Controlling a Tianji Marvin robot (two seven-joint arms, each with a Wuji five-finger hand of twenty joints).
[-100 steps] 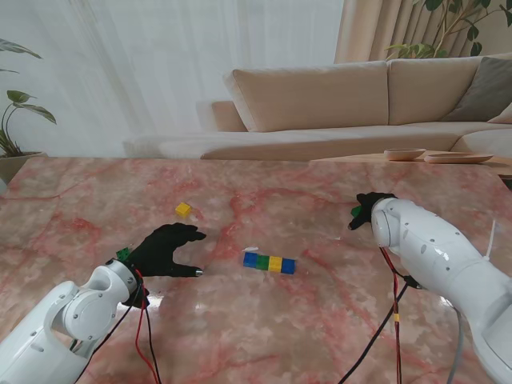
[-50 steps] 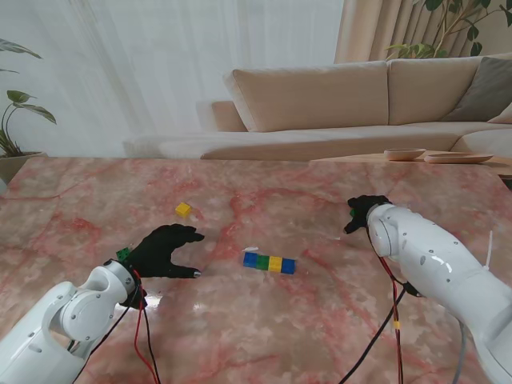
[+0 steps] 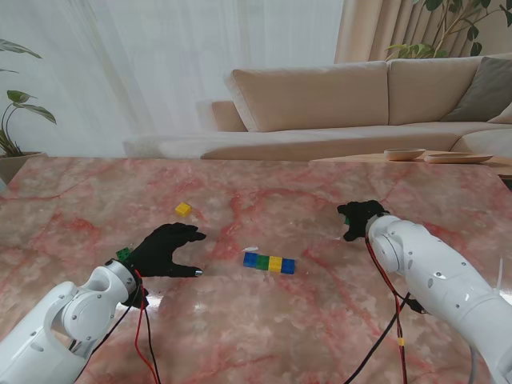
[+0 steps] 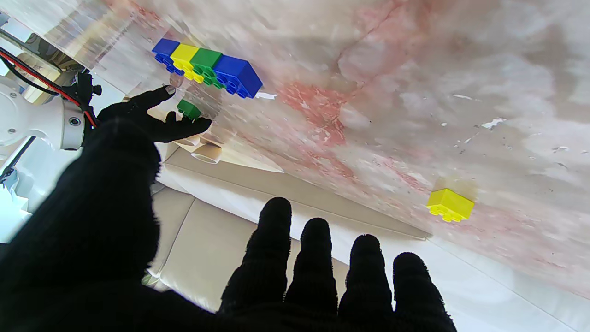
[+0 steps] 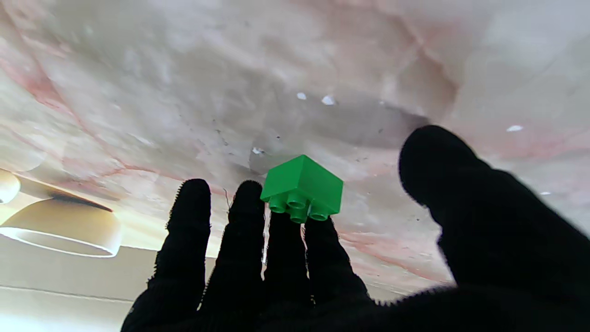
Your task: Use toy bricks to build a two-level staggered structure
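Note:
A row of blue, green, yellow and blue bricks (image 3: 270,262) (image 4: 207,68) lies flat on the marble table (image 3: 264,336). A loose yellow brick (image 3: 183,209) (image 4: 450,204) sits farther from me, on the left. My left hand (image 3: 166,248) hovers open above the table left of the row, holding nothing. My right hand (image 3: 358,218) (image 4: 152,120) is down at the table right of the row, with a small green brick (image 5: 302,186) (image 4: 189,109) at its fingertips, studs up. In the stand view the hand hides most of this brick.
A green brick (image 3: 123,254) sits on the table beside my left wrist. Red and black cables (image 3: 384,320) hang from both arms. A sofa (image 3: 320,104) stands behind the table's far edge, and two bowls (image 3: 404,154) sit at the far right.
My right hand has moved left toward the brick row, with the green brick at its fingertips. The left hand has stayed still.

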